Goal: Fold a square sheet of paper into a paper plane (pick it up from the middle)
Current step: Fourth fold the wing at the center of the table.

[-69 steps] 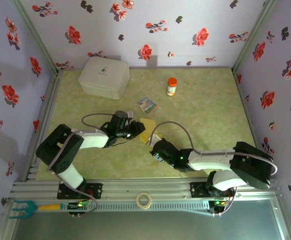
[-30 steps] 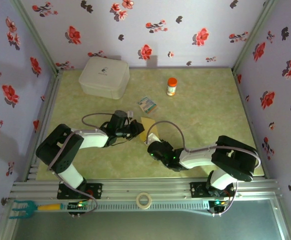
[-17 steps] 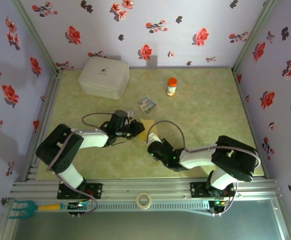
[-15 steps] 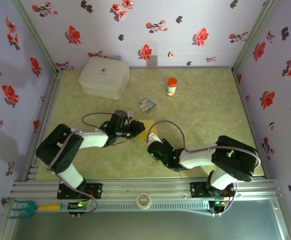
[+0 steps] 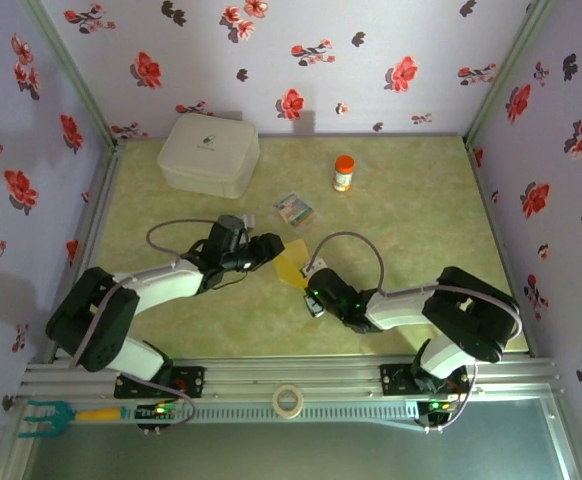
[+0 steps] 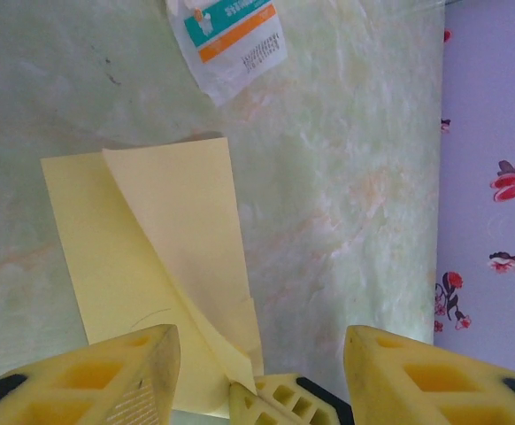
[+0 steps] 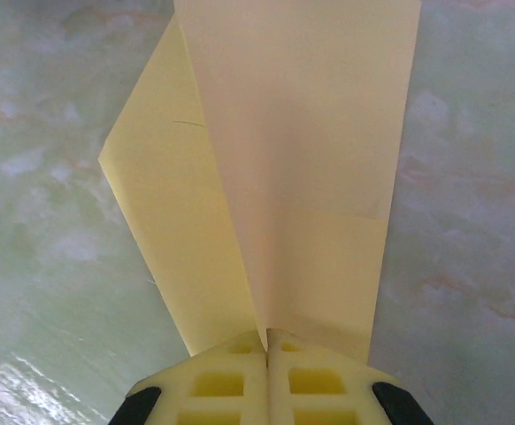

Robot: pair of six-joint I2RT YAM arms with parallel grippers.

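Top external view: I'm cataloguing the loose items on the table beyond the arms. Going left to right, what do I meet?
white box → small printed packet → orange-capped bottle. The yellow sheet lies in the packet's span, nearer the arms, so it is left out.

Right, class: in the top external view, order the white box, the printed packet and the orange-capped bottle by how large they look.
1. white box, clearly largest.
2. printed packet and orange-capped bottle: too alike to rank.
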